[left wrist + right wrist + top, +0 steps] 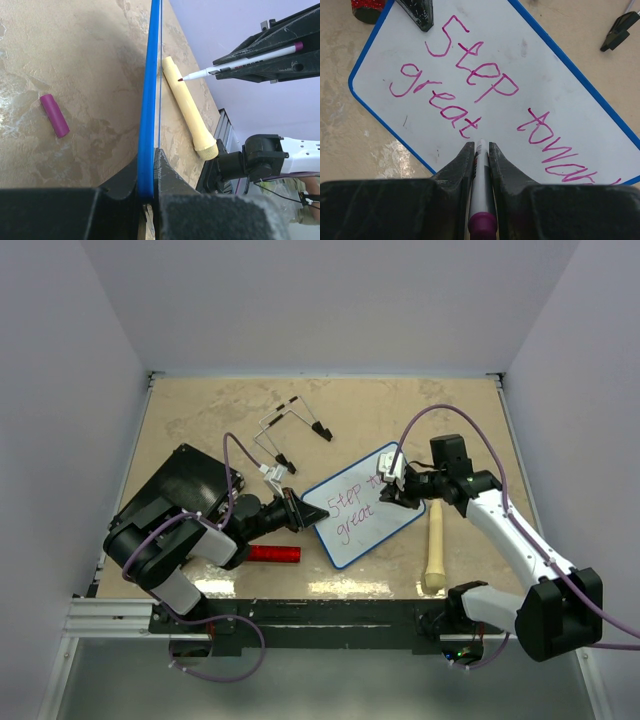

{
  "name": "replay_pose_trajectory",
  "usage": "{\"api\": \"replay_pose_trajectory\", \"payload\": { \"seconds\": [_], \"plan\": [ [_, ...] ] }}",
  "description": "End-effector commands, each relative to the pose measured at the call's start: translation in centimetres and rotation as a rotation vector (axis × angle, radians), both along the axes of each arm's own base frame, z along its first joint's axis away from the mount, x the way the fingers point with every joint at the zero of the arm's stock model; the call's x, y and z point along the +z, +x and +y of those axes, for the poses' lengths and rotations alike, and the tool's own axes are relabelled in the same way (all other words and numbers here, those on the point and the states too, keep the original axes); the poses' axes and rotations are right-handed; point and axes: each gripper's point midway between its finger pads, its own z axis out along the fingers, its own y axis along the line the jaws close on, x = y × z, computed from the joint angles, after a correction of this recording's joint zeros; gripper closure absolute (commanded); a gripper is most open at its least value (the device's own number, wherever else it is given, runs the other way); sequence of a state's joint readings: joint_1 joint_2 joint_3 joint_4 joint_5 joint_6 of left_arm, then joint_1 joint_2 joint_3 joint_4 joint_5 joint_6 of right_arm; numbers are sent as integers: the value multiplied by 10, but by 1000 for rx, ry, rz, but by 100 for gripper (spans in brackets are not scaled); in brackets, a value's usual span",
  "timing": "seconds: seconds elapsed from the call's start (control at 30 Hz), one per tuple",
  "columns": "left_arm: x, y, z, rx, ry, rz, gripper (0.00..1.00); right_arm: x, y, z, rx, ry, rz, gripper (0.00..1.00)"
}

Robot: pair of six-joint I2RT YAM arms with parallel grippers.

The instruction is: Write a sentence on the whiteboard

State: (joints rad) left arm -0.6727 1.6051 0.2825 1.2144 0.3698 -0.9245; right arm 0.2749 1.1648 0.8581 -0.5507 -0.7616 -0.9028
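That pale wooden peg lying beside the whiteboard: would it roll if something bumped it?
Probably: the pale round wooden peg lies on its side on the smooth tan table, so a sideways nudge should roll it. One end is thicker, so it would likely curve rather than run straight. It looks solid and stiff, unlikely to bend.

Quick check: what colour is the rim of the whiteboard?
Blue: the whiteboard has a thin blue rim, clearest edge-on in the left wrist view.

Lab test cell: plain walls (330, 300) boxing beige tabletop (200, 420), aluminium rail (110, 618).
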Motion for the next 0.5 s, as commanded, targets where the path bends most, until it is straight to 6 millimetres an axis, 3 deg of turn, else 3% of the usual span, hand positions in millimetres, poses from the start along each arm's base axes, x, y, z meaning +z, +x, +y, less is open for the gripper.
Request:
{"api": "replay_pose_trajectory", "payload": {
  "seconds": [0.0,0.17,0.3,0.47],
  "plan": [
    [12,-1,-2,-4,-23,-66,100,2,8,-1,-18,-6,-35,100],
    [12,0,-2,-1,-26,-65,100,2,15,-4,-64,-14,-39,100],
    [12,0,-3,1,-26,-63,100,-6,5,-1,-8,-23,-2,100],
    [10,1,-3,1,-25,-62,100,-7,10,-5,-29,-42,-2,100]
  ]
}}
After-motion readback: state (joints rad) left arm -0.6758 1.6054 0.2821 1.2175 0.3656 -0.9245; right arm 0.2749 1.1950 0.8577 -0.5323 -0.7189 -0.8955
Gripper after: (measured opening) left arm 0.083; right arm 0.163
